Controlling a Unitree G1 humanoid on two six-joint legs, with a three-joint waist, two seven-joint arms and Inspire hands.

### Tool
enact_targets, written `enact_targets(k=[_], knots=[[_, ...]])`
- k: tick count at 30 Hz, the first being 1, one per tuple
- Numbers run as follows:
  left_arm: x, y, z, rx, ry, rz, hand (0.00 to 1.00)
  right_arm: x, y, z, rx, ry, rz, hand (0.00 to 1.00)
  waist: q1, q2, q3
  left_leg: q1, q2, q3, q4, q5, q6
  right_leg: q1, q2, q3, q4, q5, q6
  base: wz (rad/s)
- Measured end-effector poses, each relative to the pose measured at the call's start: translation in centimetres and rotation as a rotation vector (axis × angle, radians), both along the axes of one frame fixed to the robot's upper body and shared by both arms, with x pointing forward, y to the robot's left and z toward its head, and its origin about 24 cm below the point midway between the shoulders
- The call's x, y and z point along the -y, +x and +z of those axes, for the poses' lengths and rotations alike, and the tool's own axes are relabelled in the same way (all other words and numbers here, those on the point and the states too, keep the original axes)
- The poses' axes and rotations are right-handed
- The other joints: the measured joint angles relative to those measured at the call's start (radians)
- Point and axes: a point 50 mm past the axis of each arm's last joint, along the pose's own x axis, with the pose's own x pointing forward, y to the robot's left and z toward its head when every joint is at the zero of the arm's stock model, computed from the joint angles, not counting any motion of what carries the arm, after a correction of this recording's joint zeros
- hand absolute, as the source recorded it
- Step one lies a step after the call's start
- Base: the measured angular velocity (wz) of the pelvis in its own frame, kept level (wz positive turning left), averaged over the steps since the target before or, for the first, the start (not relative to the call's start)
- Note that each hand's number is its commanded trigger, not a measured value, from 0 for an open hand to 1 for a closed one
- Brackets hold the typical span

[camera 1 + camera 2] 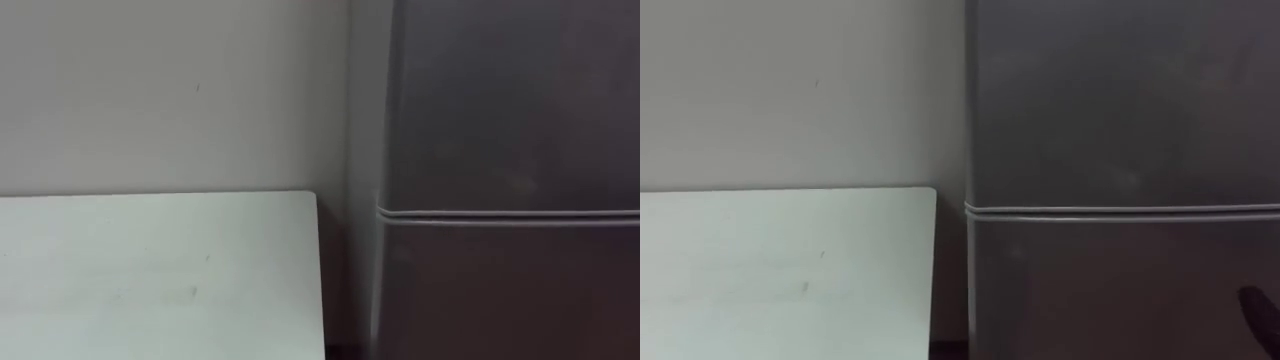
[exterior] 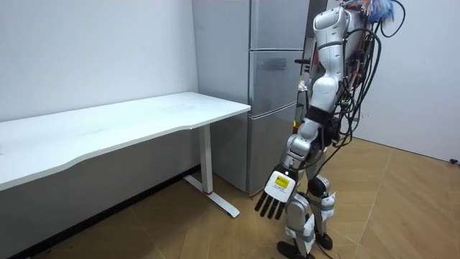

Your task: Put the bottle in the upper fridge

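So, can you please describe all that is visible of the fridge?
The fridge is tall, grey and smooth, like metal. Thin horizontal seams split its front into stacked doors, all shut. It stands upright on the wood floor, by the wall, beside the end of the white table, a narrow gap between them.

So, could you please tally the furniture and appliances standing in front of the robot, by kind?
white table: 1
grey fridge: 1
Total: 2
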Motion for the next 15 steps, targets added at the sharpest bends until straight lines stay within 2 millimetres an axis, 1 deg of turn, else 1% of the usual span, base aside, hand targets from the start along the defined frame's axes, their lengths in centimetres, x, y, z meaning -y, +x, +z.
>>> enact_targets(k=[2, 5, 6, 7, 8, 10, 11, 12, 13, 14, 15], knots=[[0.0, 0.3, 0.0, 0.005, 0.011, 0.001, 0.00, 0.2, -0.6, -0.5, -0.028, 0.014, -0.041, 0.00, -0.003, 0.000, 0.0000, 0.000, 0.000, 0.000, 0.000, 0.000, 0.000, 0.000, 0.000, 0.001, 0.000, 0.000, 0.000, 0.00], [-0.2, 0.7, 0.2, 0.021, 0.029, 0.010, 0.00, 0.9, -1.8, -2.5, -0.130, 0.037, -0.099, 0.00, 0.001, -0.002, -0.0008, -0.001, -0.002, 0.000, 0.000, 0.000, 0.001, 0.000, -0.003, 0.002, -0.001, 0.000, 0.000, 0.00], [-0.2, 0.6, 0.2, 0.020, 0.033, 0.014, 0.00, 1.2, -2.5, -3.9, -0.192, 0.061, -0.132, 0.00, 0.004, -0.004, -0.0026, -0.001, -0.002, 0.002, 0.000, 0.000, 0.001, 0.000, -0.004, 0.001, 0.000, 0.000, 0.000, 0.00], [-0.3, 0.4, 0.2, 0.014, 0.035, 0.018, 0.00, 1.4, -3.1, -5.4, -0.248, 0.098, -0.166, 0.00, 0.006, -0.004, -0.0024, -0.001, -0.002, 0.003, 0.001, 0.000, 0.002, -0.001, -0.004, 0.000, 0.000, 0.000, 0.000, -0.05], [-0.3, 0.2, 0.2, 0.009, 0.037, 0.020, 0.00, 1.3, -3.5, -6.2, -0.274, 0.119, -0.179, 0.00, 0.005, -0.002, -0.0022, -0.001, -0.002, 0.004, 0.001, 0.000, 0.002, -0.002, -0.004, 0.001, 0.000, 0.000, 0.001, -0.04], [-0.1, -0.2, 0.2, -0.012, 0.033, 0.022, 0.00, 1.1, -5.3, -9.5, -0.419, 0.186, -0.210, 0.00, 0.001, 0.001, -0.0047, -0.001, -0.002, 0.004, 0.003, -0.001, 0.003, -0.006, -0.004, 0.004, 0.004, 0.000, 0.001, 0.00], [0.0, -0.3, 0.1, -0.018, 0.031, 0.023, 0.00, 1.0, -5.7, -10.4, -0.462, 0.201, -0.208, 0.00, 0.001, 0.002, -0.0052, -0.001, -0.002, 0.004, 0.003, -0.001, 0.003, -0.003, -0.004, 0.005, 0.004, 0.000, 0.001, 0.00], [0.2, -0.3, 0.1, -0.026, 0.029, 0.018, 0.00, 0.6, -6.7, -12.2, -0.552, 0.232, -0.203, 0.00, -0.001, 0.007, -0.0032, 0.000, -0.002, 0.003, 0.004, -0.001, 0.004, 0.000, -0.004, 0.005, 0.003, 0.000, 0.001, 0.00], [0.3, -0.3, 0.0, -0.028, 0.029, 0.013, 0.00, 0.4, -7.2, -13.2, -0.598, 0.246, -0.198, 0.00, 0.001, 0.011, -0.0028, 0.000, -0.002, 0.002, 0.003, 0.000, 0.004, 0.000, -0.004, 0.006, 0.003, 0.000, 0.001, 0.00], [0.7, -0.2, -0.1, -0.025, 0.024, 0.015, 0.00, -0.2, -8.4, -14.9, -0.686, 0.277, -0.183, 0.00, 0.002, 0.013, -0.0037, 0.001, -0.002, 0.002, 0.003, 0.000, 0.004, 0.000, -0.005, 0.007, 0.002, 0.000, 0.001, 0.00], [1.0, -0.1, -0.2, -0.021, 0.016, 0.022, 0.00, -0.9, -9.7, -16.6, -0.779, 0.304, -0.163, 0.00, 0.003, 0.010, -0.0062, 0.005, -0.002, 0.003, 0.000, 0.000, 0.004, 0.001, -0.010, 0.008, 0.002, 0.000, 0.000, 0.00]])
